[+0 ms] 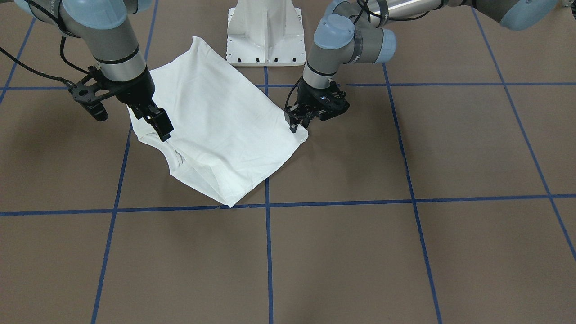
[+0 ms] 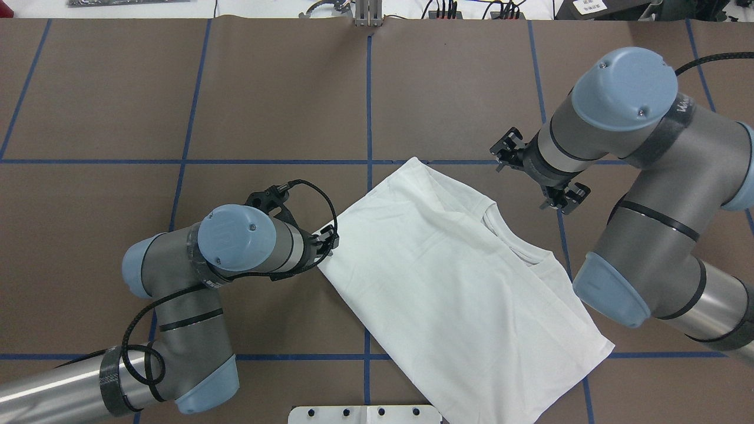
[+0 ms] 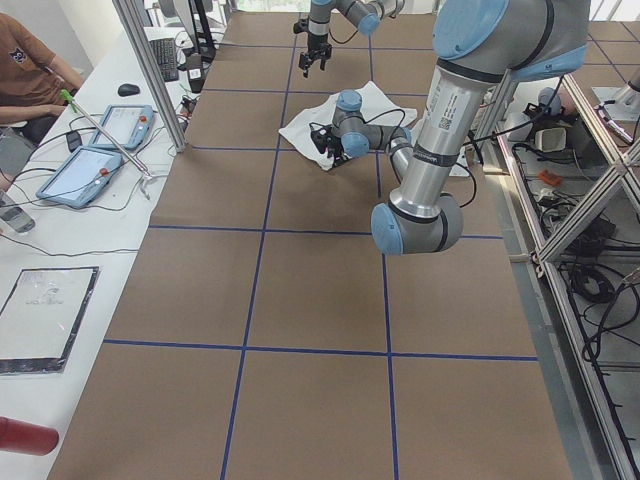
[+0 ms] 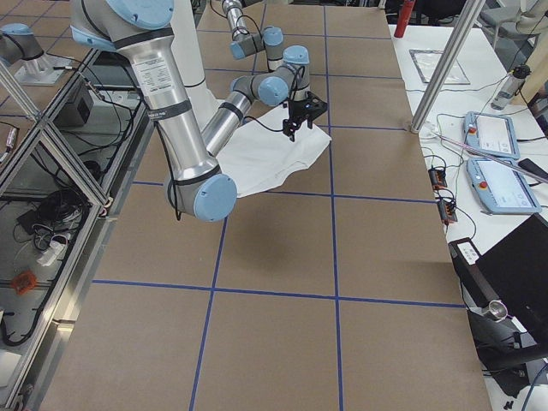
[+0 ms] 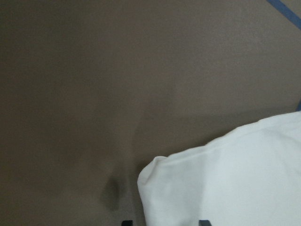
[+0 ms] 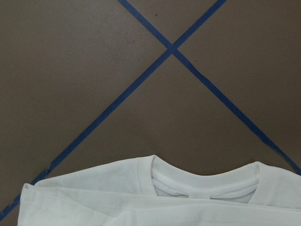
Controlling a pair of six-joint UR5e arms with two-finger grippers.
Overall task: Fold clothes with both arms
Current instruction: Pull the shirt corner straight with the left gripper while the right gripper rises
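Two silver-grey tubular robot arms are poised over a folded white long-sleeved T-shirt (image 1: 225, 130) on a brown table with blue tape lines (image 1: 360, 247).

Front view: the left gripper (image 1: 294, 127) is standing at a shirt corner, and the right gripper (image 1: 161, 128) is hanging over the ribbed neck; its fingers are wide apart. Overhead: the shirt is lying diagonally. Left wrist view: the fingertips (image 5: 203, 221) are sitting apart, with the corner between them.

Hardly anything can be read. In the overhead view the left arm (image 2: 177, 306) has a faint raised mark on its light blue joint cap (image 2: 235, 237) that looks like "UR". The right arm (image 2: 665, 235) has white letters on a dark band (image 2: 683, 112) by its upper joint, only partly in view and not legible. In the side views each arm's tube bears a white sticker (image 3: 441, 125) with black print, too small to read.
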